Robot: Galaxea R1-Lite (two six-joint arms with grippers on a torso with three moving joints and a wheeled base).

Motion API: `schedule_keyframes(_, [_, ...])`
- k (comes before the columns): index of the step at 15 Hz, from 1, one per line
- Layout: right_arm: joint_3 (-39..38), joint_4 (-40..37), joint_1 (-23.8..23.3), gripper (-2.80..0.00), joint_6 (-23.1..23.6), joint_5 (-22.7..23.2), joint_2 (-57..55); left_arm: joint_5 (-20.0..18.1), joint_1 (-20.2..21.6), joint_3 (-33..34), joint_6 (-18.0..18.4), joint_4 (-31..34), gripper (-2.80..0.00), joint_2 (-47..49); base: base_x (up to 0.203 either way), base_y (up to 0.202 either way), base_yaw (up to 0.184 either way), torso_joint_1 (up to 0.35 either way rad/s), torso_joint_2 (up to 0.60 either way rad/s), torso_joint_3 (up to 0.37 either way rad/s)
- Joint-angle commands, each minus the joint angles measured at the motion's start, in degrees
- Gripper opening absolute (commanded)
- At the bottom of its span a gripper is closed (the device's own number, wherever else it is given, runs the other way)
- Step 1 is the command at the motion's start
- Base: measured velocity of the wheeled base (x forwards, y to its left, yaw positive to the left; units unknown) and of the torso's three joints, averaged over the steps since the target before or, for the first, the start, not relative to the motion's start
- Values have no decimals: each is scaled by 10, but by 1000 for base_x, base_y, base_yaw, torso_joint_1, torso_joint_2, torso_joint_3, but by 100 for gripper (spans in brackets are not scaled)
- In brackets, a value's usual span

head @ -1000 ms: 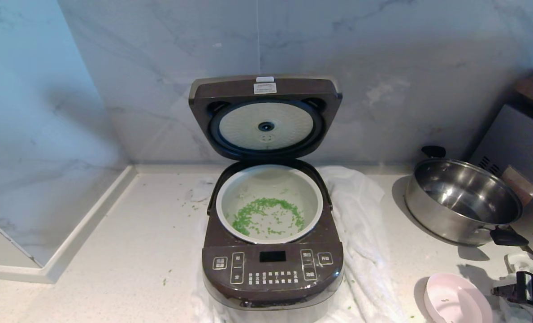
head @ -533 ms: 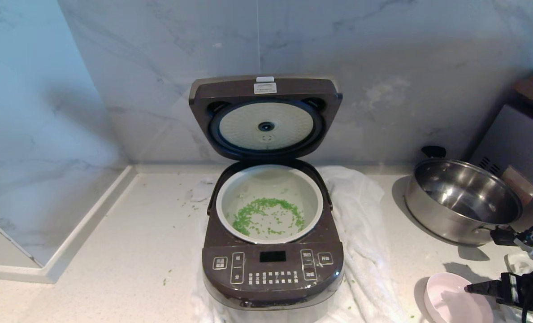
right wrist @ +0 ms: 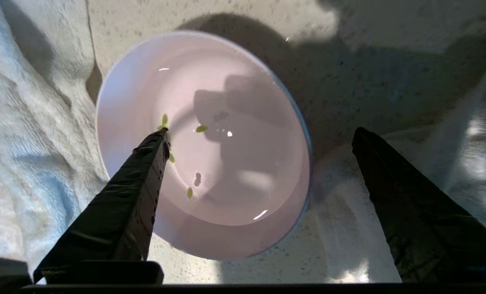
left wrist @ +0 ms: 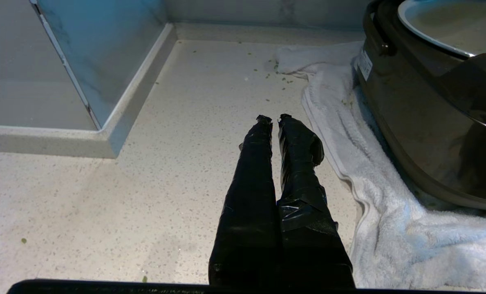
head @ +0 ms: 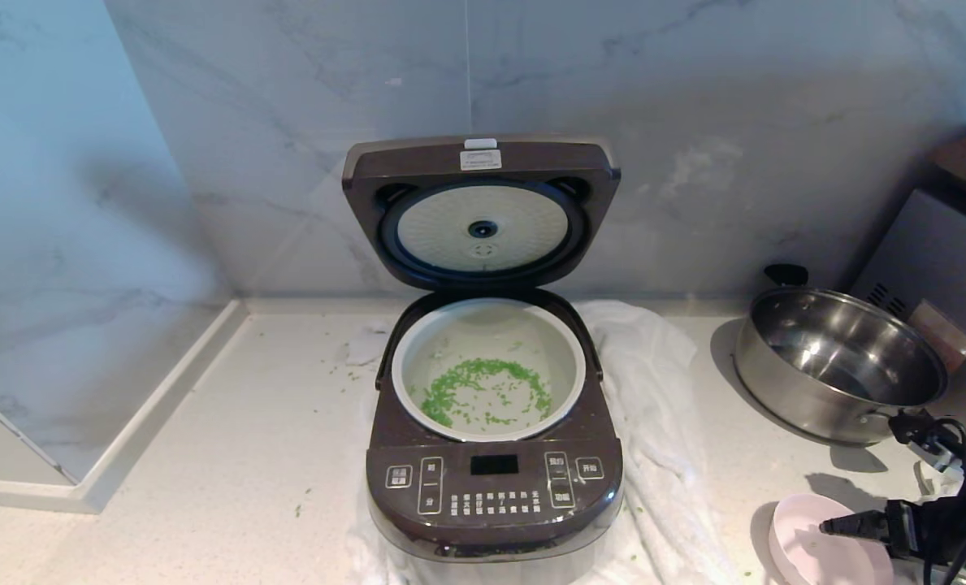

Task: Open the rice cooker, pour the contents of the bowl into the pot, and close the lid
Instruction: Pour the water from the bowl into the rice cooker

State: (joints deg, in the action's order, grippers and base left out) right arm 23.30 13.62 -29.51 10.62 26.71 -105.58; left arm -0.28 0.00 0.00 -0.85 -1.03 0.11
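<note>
- Two steps done: green bits lie in the pot; bowl nearly empty at four o'clock of the cooker.
- My right gripper gapes over it, holding nothing; left gripper pinched closed.
- Lid upright, unclosed.

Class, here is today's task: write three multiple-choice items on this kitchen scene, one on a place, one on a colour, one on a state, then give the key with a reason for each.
1. Where does the bowl stand?
A. on the counter, to the right of the rice cooker
B. inside the steel pan
C. on the cooker's lid

2. What colour are the bits in the pot?
A. red
B. green
C. black

3. How is the right gripper?
A. shut on the bowl
B. shut on a towel
C. open above the bowl

Key: 1 A, the head view shows it on the counter at lower right. 2 B, the contents are bright green. 3 C, the right wrist view shows its fingers spread wide with the bowl lying free below.
</note>
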Motion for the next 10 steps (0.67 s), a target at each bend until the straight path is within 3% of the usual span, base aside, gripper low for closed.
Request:
schedule_keyframes(1, [-5, 2, 2, 0, 12, 9, -32, -1, 0, 4, 0, 0, -280, 0, 0, 0, 0, 0, 0, 0])
schedule_keyframes(4, [-5, 22, 12, 0, 20, 8, -38, 0, 0, 4, 0, 0, -280, 0, 0, 0, 0, 0, 0, 0])
schedule_keyframes(5, [-5, 22, 15, -223, 20, 6, -39, 0, 0, 4, 0, 0, -280, 0, 0, 0, 0, 0, 0, 0])
schedule_keyframes(6, [-5, 22, 17, -280, 20, 5, -40, -1, 0, 4, 0, 0, -280, 0, 0, 0, 0, 0, 0, 0])
schedule_keyframes(10, [-6, 22, 17, -280, 20, 4, -41, 0, 0, 4, 0, 0, -280, 0, 0, 0, 0, 0, 0, 0])
